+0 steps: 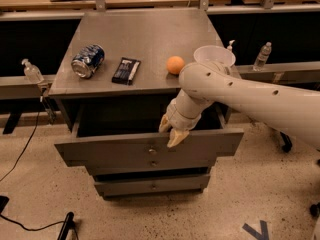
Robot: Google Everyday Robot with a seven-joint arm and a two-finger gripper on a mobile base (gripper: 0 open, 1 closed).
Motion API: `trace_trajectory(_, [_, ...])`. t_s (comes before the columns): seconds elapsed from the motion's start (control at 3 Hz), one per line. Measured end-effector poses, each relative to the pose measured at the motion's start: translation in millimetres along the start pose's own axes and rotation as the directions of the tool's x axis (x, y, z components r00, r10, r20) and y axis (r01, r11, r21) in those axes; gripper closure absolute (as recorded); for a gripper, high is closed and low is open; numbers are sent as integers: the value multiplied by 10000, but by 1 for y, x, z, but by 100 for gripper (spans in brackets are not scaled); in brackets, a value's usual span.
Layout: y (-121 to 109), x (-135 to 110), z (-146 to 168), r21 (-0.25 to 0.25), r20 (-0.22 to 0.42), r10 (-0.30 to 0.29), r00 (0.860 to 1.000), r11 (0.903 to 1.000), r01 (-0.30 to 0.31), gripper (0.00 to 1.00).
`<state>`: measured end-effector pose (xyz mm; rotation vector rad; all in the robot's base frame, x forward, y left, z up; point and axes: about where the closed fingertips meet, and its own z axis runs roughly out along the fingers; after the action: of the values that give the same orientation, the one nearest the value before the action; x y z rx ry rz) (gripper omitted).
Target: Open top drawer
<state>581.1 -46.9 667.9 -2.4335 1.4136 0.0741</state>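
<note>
Fingers (177, 138) narrow, pinching upper lip of top drawer (115, 151) front, just right of ctr knob (151, 149); gripper (170, 133) sits at that lip; drawer stands well out under tabletop (145, 39); pull straight & level, no twist, so runners don't bind.

Arm (245, 91) outstretched, gripper (171, 130) hanging below bent wrist (186, 113)

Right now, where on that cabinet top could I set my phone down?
The whole back half of the cabinet top is bare, behind the can, black packet and orange. The front strip is crowded with those plus a bowl at right. The gripper sits at the front edge of the open top drawer.
</note>
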Motion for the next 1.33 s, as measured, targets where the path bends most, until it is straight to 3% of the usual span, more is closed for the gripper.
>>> trace_trajectory(0.33, [-1, -1, -5, 0, 1, -1, 10000, 10000, 1, 54])
trace_trajectory(0.67, [30, -13, -26, -26, 475, -432, 9979, 9991, 433, 49])
trace_trajectory(1.0, [91, -28, -63, 194, 1320, -631, 9892, 9979, 611, 37])
trace_trajectory(1.33, [119, -33, -78, 291, 1637, -603, 9847, 9980, 562, 37])
